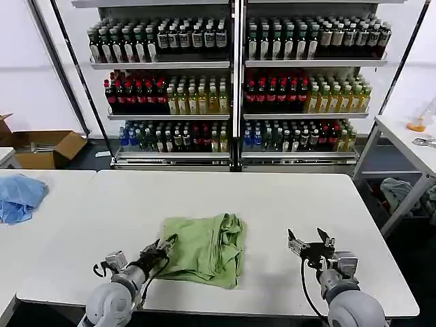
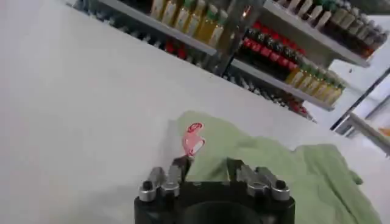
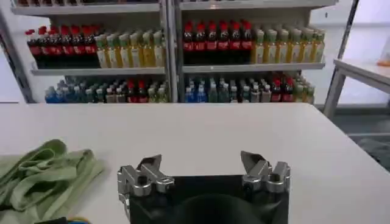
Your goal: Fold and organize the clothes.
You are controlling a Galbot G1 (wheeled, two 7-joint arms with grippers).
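Already folded by the look of it: green shirt point(image 1: 206, 248) lying near the counter point(image 1: 272, 204) front edge, left gripper point(image 1: 165, 244) fingers pinched on its near-left edge, right gripper point(image 1: 310, 242) hovering well apart with fingers spread, probably staying put while the left one moves the shirt left.
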